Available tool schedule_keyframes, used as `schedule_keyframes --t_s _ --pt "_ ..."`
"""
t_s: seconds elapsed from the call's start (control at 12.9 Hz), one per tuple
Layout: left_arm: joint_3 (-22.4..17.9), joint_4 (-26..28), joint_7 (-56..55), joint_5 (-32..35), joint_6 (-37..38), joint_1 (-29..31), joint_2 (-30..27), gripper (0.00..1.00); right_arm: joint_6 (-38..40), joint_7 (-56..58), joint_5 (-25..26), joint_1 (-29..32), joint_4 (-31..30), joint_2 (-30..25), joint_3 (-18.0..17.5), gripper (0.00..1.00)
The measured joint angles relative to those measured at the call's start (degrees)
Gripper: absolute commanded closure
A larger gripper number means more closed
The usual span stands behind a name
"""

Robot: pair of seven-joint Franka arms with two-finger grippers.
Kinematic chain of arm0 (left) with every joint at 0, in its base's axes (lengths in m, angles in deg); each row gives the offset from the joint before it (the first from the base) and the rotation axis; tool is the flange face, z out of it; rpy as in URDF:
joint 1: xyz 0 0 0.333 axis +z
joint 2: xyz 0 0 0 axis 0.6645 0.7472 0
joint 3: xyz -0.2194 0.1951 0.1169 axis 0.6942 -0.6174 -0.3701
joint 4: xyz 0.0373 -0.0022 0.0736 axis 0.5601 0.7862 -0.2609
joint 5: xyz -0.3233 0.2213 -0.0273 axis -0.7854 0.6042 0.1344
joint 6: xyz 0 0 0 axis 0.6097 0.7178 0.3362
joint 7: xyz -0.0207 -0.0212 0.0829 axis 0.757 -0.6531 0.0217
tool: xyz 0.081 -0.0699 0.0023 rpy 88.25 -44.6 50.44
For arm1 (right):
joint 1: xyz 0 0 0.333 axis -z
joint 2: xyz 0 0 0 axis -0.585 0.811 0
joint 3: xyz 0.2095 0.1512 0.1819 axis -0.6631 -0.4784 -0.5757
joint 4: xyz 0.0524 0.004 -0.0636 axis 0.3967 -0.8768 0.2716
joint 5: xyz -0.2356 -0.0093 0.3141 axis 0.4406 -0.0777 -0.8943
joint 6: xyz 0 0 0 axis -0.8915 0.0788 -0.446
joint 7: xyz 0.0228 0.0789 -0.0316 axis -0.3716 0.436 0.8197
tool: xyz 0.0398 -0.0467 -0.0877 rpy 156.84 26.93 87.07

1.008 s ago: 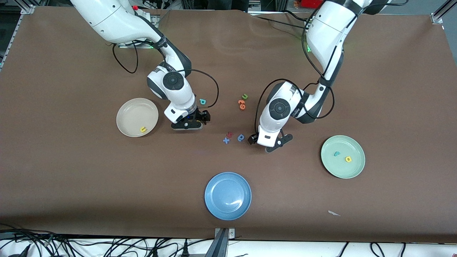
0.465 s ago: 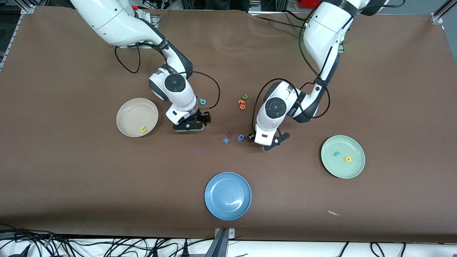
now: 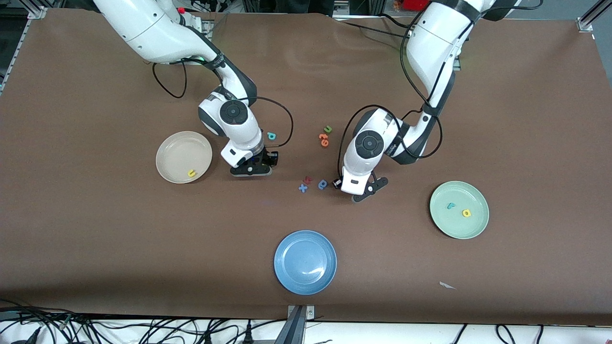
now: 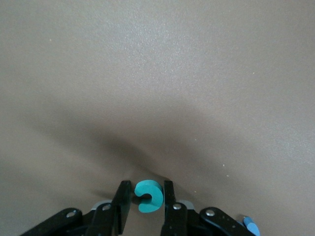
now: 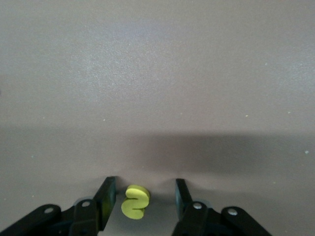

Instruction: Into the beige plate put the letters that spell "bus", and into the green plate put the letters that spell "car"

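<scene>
My left gripper [image 4: 146, 187] is down on the table with its fingers closed round the teal "c" [image 4: 150, 196]. It shows in the front view as the right-hand gripper, beside the blue rounded letter [image 3: 322, 184]. My right gripper [image 5: 145, 184] is open at the table, astride the yellow "s" [image 5: 135, 201], with one finger close to it and the other well apart. The beige plate [image 3: 179, 150] holds the yellow "u" [image 3: 191, 173]. The green plate [image 3: 454, 225] holds the teal "r" [image 3: 450, 206] and the yellow "a" [image 3: 466, 213]. The teal "b" [image 3: 271, 136] lies beside the right gripper [image 3: 270, 159].
A green "u" [image 3: 328, 128] and orange letters [image 3: 323, 139] lie between the arms. A blue "x" [image 3: 302, 188] and a red letter [image 3: 308, 180] lie by the blue rounded one. A blue plate [image 3: 305, 262] sits nearer the front camera, and a paper scrap [image 3: 447, 285] lies toward the left arm's end.
Both hands came down to the table. The left gripper shifted toward the blue rounded letter and closed on the "c". The right gripper's fingers narrowed round the "s".
</scene>
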Motion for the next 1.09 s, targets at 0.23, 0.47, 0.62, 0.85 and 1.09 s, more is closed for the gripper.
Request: schedule_keyframes --t_s 0.23,0.47,0.62,0.85,1.09 --pt "-0.04 -0.04 0.00 0.00 0.02 0.00 -0.02 0.85 0.06 0.00 0.05 0.00 0.00 -0.04 0.02 0.63" --pt "-0.05 -0.06 0.07 0.00 0.02 0.02 -0.02 0.88 0.13 -0.03 0.06 -0.02 0.00 -0.10 0.03 0.71" --pt "-0.49 -0.65 2.74 0.02 1.08 0.31 -0.03 0.88 0.10 -0.19 0.06 -0.13 0.01 -0.11 0.01 0.76" --pt "-1.16 -5.35 15.21 0.14 12.73 3.88 -0.64 0.88 0.18 -0.30 0.18 -0.30 0.07 -0.40 -0.07 0.80" --pt "-2.48 -7.61 32.63 1.92 20.45 9.56 -2.83 0.88 0.19 -0.31 0.23 -0.46 0.05 -0.38 -0.06 0.81"
